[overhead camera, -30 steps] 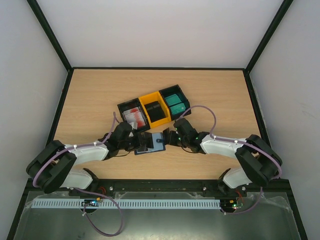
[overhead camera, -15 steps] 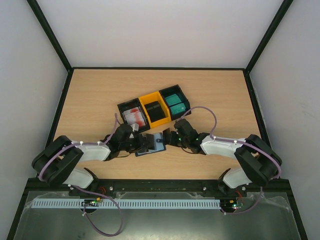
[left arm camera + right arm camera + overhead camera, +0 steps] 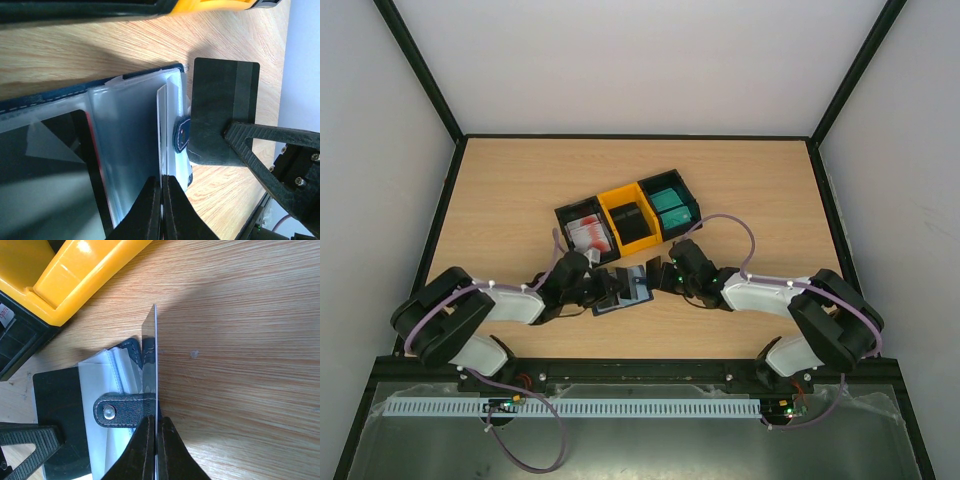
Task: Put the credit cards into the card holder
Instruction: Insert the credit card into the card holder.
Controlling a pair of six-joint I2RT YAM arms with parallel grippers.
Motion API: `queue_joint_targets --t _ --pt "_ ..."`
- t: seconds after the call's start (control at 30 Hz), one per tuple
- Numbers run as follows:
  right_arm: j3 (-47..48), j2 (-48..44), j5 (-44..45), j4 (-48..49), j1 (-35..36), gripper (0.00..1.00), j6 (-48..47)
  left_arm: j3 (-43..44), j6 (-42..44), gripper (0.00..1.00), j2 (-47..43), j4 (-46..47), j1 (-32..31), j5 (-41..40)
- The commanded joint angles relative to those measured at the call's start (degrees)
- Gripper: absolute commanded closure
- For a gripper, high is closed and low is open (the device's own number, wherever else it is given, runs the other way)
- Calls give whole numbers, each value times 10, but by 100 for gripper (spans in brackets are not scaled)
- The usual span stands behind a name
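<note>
The card holder [image 3: 630,287] lies open on the wood between both grippers, dark navy outside with pale blue sleeves [image 3: 130,150] and a snap tab [image 3: 122,410]. My left gripper [image 3: 162,182] is shut on a black credit card and holds it upright. My right gripper [image 3: 156,425] is shut on a black credit card [image 3: 220,100], which stands on edge at the holder's tab side, over the snap tab. More credit cards sit in the bins: white with red [image 3: 586,232], black [image 3: 632,220] and teal [image 3: 670,208].
Three joined open-top bins stand just behind the holder: black [image 3: 563,216], yellow [image 3: 612,198] and black [image 3: 686,198]. The yellow bin's wall [image 3: 75,280] is close to my right gripper. Black-framed white walls [image 3: 430,220] enclose the table.
My left arm has swung right and closer to the holder, and the holder has shifted slightly. The right gripper with the black card has hardly moved.
</note>
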Motion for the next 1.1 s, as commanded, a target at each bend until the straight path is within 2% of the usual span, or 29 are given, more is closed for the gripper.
queue_joint_targets --t 0.0,0.3,0.57,0.8,1.07 --pt "-17 16 16 -20 3 98 6 -15 -35 98 10 23 -21 -24" --pt "-24 22 10 -11 3 98 14 -6 -51 92 62 48 -39 -4" --pt "-34 23 10 0 3 98 21 20 -24 82 54 -25 -61 -24" --pt "-36 18 13 0 3 98 18 71 38 76 34 -150 -76 -52" --pt "-29 -17 44 -19 3 98 13 83 66 57 -15 -230 -78 -75"
